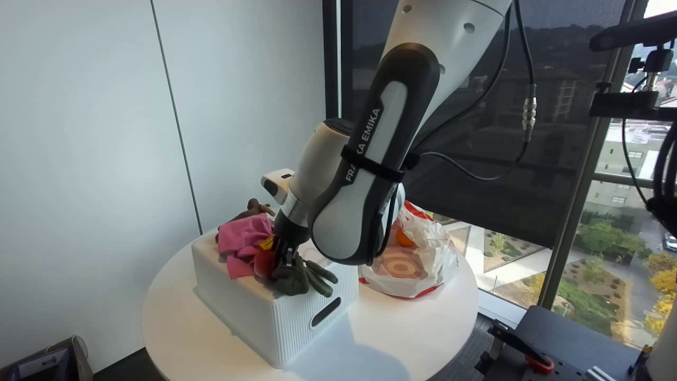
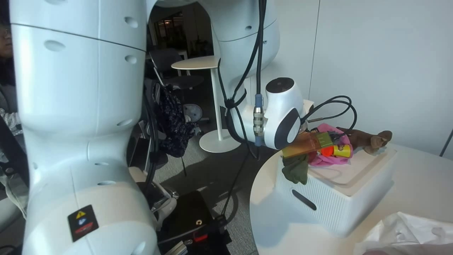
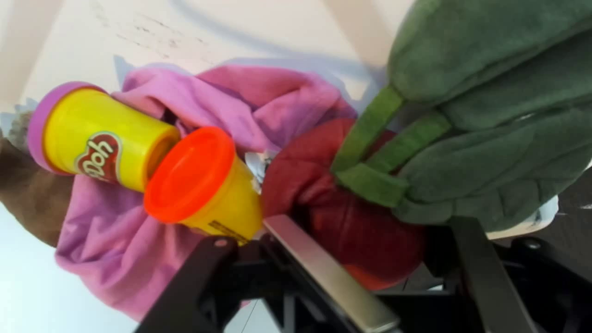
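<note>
One red plush vegetable lies atop the white ribbed box; its green leaves overhang the edge in both exterior views. One gripper over it, fingers parted, one to either side of the red body; whether they squeeze it, we cannot tell. One orange-lidded yellow tub is just beside a finger; one purple-lidded yellow tub adjoins it. We list one pink cloth beneath both, one brown plush by the cloth, one round white table under the box, and one plastic bag on the table.
</note>
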Robot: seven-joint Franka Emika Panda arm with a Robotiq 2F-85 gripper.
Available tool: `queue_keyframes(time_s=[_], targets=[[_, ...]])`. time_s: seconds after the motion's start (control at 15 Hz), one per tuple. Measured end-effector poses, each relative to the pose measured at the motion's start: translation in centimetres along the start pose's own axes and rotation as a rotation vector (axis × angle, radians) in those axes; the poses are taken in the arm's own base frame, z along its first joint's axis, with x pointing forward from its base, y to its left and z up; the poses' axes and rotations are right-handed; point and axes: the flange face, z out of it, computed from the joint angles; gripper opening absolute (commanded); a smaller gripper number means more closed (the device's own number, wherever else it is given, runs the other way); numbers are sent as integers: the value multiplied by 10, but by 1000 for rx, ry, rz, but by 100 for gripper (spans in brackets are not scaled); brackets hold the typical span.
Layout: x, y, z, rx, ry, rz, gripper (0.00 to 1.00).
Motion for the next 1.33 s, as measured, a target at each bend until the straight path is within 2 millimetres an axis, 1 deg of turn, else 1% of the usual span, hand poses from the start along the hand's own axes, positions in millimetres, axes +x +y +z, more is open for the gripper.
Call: queue_keyframes(time_s=[0.07,0.2,0.27,0.33,0.4,0.47,0.6,0.8,0.93,1.07,1.13,1.2,1.33], targets=[[0,-2,1,7,-5,1,19],[1,-6,1,54,-42,26,7],[2,-6,-1,88,-71,47,5],[2,-3,-7,121,-101,81,8],[-1,2,-14,155,-135,123,6],[-5,9,-22,188,-165,170,7],[-20,30,-43,226,-221,259,7],[-56,78,-92,182,-303,365,5],[-88,111,-127,108,-367,441,5],[-123,131,-152,53,-452,513,5],[-140,136,-157,39,-499,547,5],[-156,139,-159,29,-550,581,7],[-184,139,-151,10,-628,632,8]])
